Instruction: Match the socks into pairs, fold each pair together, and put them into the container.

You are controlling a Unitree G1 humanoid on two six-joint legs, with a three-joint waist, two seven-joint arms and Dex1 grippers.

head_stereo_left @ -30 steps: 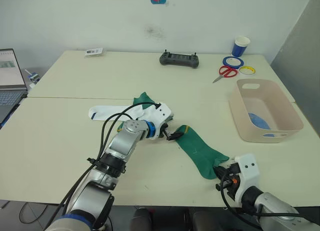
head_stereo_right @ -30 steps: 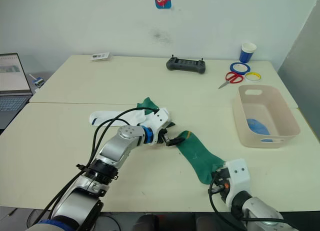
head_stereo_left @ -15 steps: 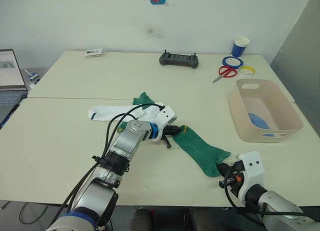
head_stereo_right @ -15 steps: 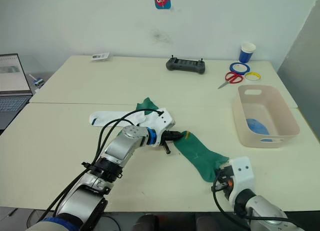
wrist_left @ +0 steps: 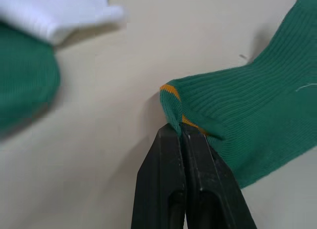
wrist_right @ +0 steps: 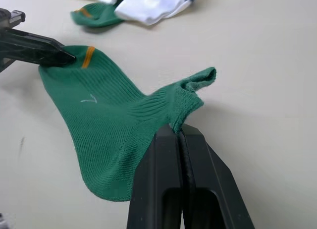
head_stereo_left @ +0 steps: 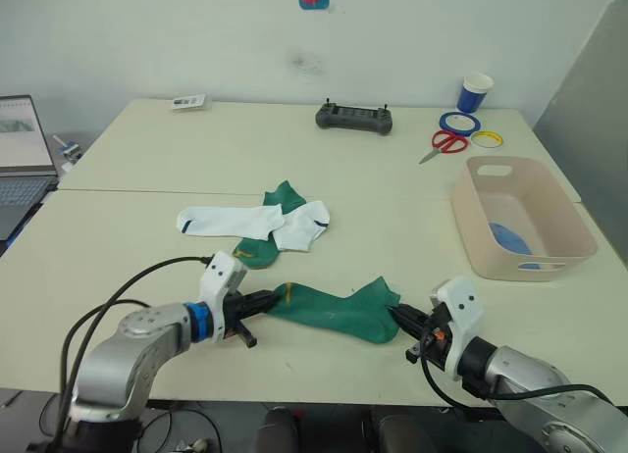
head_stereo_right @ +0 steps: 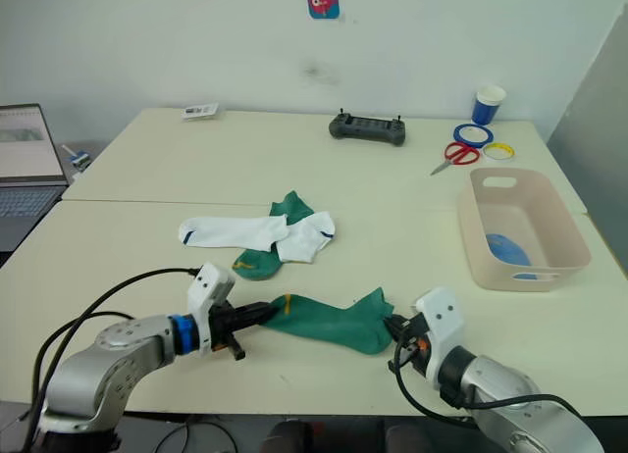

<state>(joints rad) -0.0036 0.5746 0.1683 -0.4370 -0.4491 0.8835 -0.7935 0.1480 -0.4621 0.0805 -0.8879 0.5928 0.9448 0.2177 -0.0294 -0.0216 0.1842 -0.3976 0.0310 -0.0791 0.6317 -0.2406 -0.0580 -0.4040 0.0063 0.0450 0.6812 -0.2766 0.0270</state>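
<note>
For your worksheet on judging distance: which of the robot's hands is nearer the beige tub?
The right hand. It sits at the table's near edge, a little left of the tub, pinching one end of the green sock. The left hand pinches the sock's opposite end, farther away.

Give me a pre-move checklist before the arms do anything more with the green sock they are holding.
1. Left gripper shut on the green sock at its yellow-marked end: ok.
2. Right gripper shut on the sock's other end: ok.
3. Sock spread between the two grippers, held just off the table: ok.
4. Second green sock free to pick: not ok, the white socks lie across it.
5. Container within view and open: ok, something blue already lies inside.
6. Blue item in the container is a folded pair: cannot tell.
</note>
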